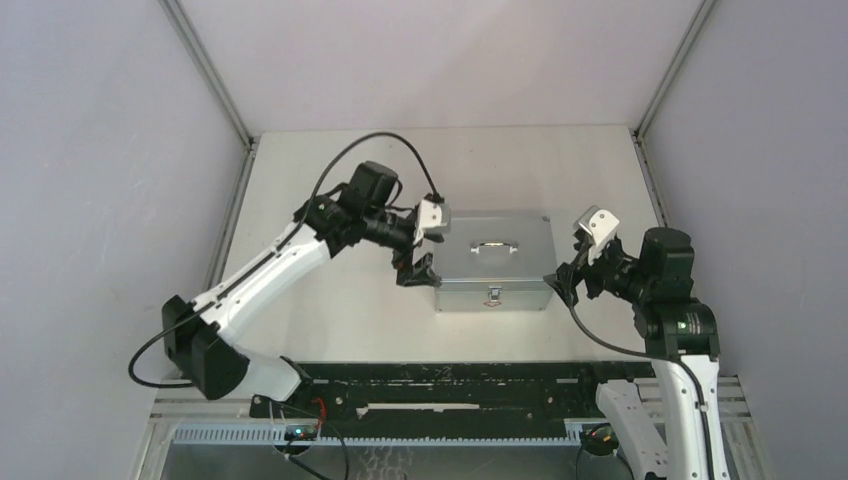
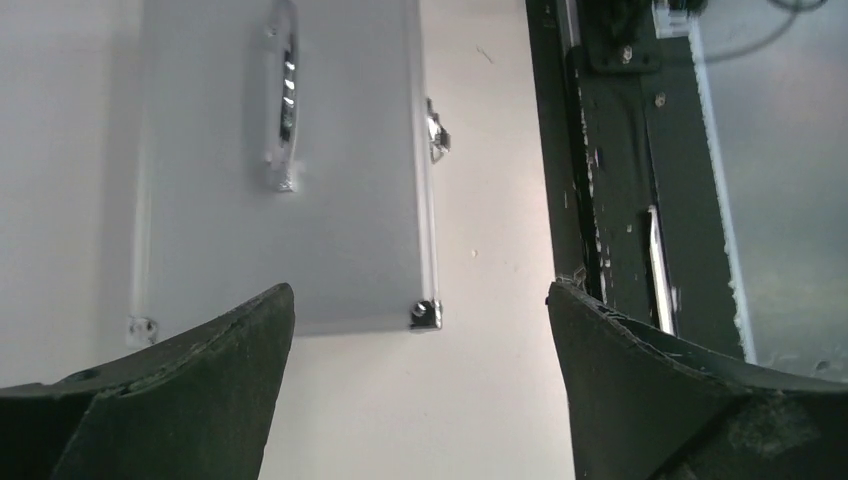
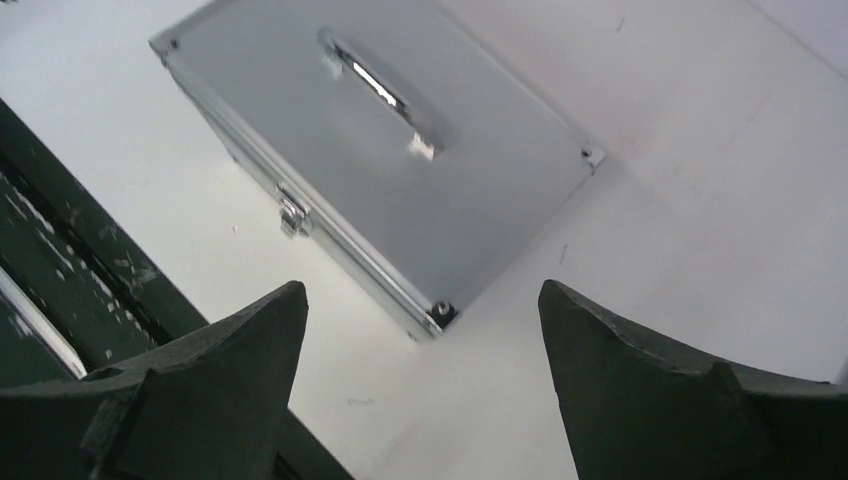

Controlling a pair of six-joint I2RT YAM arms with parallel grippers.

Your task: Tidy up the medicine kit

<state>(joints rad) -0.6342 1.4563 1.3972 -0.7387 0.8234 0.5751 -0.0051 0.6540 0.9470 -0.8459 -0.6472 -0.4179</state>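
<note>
The medicine kit [image 1: 494, 262] sits shut near the middle of the table [image 1: 330, 200], a little toward its right edge. Its long side runs parallel to the near edge, its latch [image 1: 493, 296] faces that edge, and its handle [image 1: 494, 246] lies flat on the lid. No contents are visible.

The left gripper [image 1: 425, 252] is at the kit's left end and the right gripper [image 1: 568, 262] is at its right end. Both have their fingers spread wide and carry nothing. Each wrist view shows a corner of the box in the gap between its own fingertips, close ahead. The right gripper looks clear of the box; so does the left.

Judging from this, the work has barely begun, since the lid has to come up before anything can be sorted.

The risks come mostly from the box itself. The metal shell on the smooth tabletop would probably slide or turn if one arm pushes an end while the other is not bracing it. The latch is small beside these broad fingers, so a fingertip could slip off it and shove the kit toward the far edge instead. If the lid is lifted by the handle with the latch fastened, the whole box would come up and could drop at a tilt. The black rail [image 1: 450, 385] along the near edge leaves little room on that side — a drift that way could trap the latch against it
</note>
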